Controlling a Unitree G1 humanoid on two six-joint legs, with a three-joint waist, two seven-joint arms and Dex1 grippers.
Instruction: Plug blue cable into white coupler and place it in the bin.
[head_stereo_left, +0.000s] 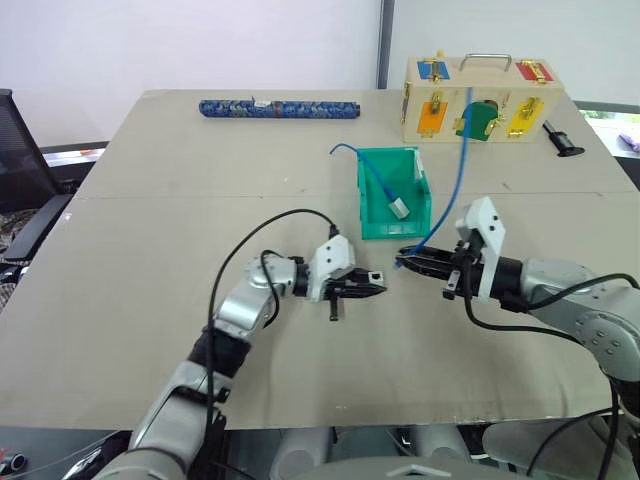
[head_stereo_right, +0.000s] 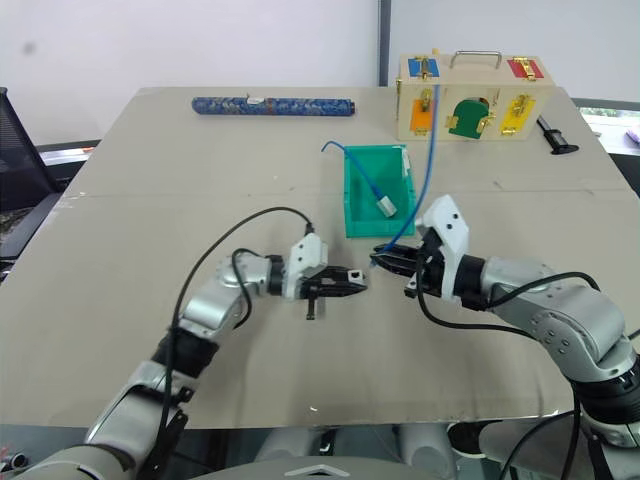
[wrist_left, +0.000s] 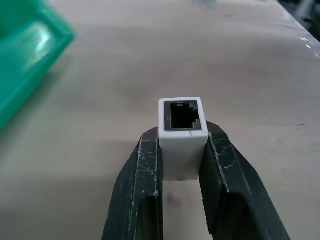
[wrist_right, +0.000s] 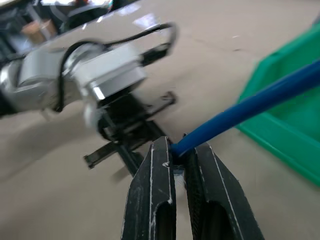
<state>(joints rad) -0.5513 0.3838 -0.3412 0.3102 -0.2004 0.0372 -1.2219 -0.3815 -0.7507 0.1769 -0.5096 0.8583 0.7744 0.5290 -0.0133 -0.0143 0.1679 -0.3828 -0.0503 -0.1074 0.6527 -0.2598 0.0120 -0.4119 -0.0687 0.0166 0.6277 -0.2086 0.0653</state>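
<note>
My left gripper (wrist_left: 182, 146) is shut on the white coupler (wrist_left: 182, 125), a small white cube whose dark socket faces away from the fingers. In the head views this gripper (head_stereo_left: 372, 289) hovers over the table in front of the teal bin (head_stereo_left: 372, 230), pointing right. My right gripper (head_stereo_left: 405, 260) faces it from a short gap away and is shut on the end of the blue cable (head_stereo_left: 447, 195). The cable (wrist_right: 250, 107) rises from between the fingers (wrist_right: 160, 170) and runs up past the bin. Its plug is hidden in the grip.
Another blue cord tipped with a pale block (head_stereo_left: 398, 208) lies inside the bin. A wooden box with coloured latches (head_stereo_left: 480, 100) stands at the back right, with a black tool (head_stereo_left: 562, 140) beside it. A blue patterned roll (head_stereo_left: 278, 108) lies at the back.
</note>
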